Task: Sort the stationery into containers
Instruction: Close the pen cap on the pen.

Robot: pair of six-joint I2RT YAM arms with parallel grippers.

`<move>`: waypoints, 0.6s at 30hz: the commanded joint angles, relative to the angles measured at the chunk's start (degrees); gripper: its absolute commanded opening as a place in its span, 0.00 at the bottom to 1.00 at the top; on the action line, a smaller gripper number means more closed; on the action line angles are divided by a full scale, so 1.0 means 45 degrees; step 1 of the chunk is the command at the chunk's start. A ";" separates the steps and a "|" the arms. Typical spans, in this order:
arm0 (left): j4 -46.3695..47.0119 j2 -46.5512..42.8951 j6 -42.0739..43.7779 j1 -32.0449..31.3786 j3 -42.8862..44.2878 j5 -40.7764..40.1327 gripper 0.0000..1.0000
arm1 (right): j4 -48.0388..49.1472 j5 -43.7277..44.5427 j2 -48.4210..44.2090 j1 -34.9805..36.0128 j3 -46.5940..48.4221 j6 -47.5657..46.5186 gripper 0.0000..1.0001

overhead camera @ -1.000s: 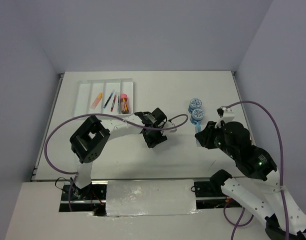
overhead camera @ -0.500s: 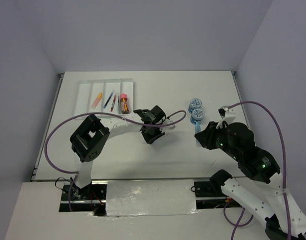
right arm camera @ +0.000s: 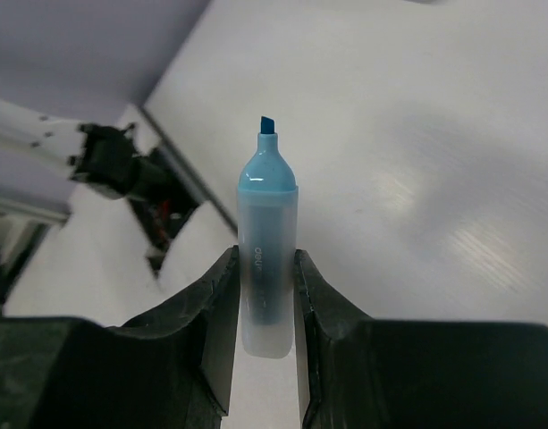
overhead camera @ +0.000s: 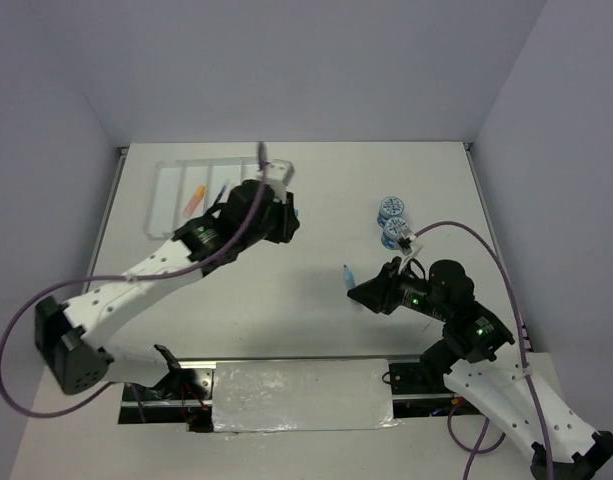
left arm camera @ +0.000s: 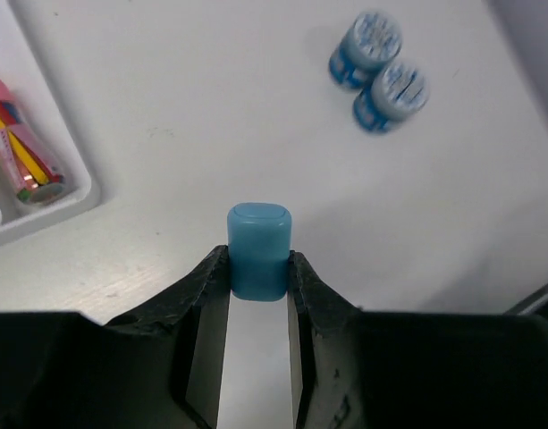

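Observation:
My left gripper (left arm camera: 258,268) is shut on a small blue block (left arm camera: 258,250), an eraser or a cap, I cannot tell which. In the top view it (overhead camera: 286,215) hangs by the right end of the white four-compartment tray (overhead camera: 166,190). The tray corner (left arm camera: 50,207) holds the pink-capped clear jar of coloured sticks. An orange eraser (overhead camera: 193,200) and a pen (overhead camera: 223,192) lie in the tray, partly hidden by my arm. My right gripper (right arm camera: 266,268) is shut on the pale blue tube (right arm camera: 267,259), tip bare, held above mid-table (overhead camera: 347,274). Two blue-lidded tubs (overhead camera: 391,208) (overhead camera: 395,233) stand together.
The tubs also show in the left wrist view (left arm camera: 367,40) (left arm camera: 394,89). A purple cable (overhead camera: 456,232) loops over the right arm. Walls close the table at the back and on both sides. A foil-covered strip (overhead camera: 301,395) lies at the near edge.
My left arm has risen from the table near the tray's right end, carrying the blue block. My right gripper has moved left and nearer with the tube.

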 commanded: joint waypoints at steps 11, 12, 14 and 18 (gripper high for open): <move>1.0061 -0.5768 -1.0874 -0.0378 -0.6784 0.2398 0.00 | 1.4841 -0.3712 0.3054 0.2951 -0.3050 0.5198 0.00; 1.1021 -0.5981 -1.0467 -0.0417 -0.7270 0.2812 0.00 | 1.5522 -0.3925 0.3210 0.2951 -0.2972 0.5490 0.00; 1.4039 -0.6274 -1.0268 -0.0437 -0.7858 0.4000 0.00 | 1.6364 -0.4122 0.3406 0.3068 -0.2932 0.5862 0.00; 1.7100 -0.6686 -1.0210 -0.0515 -0.8952 0.4844 0.00 | 1.7285 -0.4220 0.3642 0.3458 -0.2504 0.6352 0.00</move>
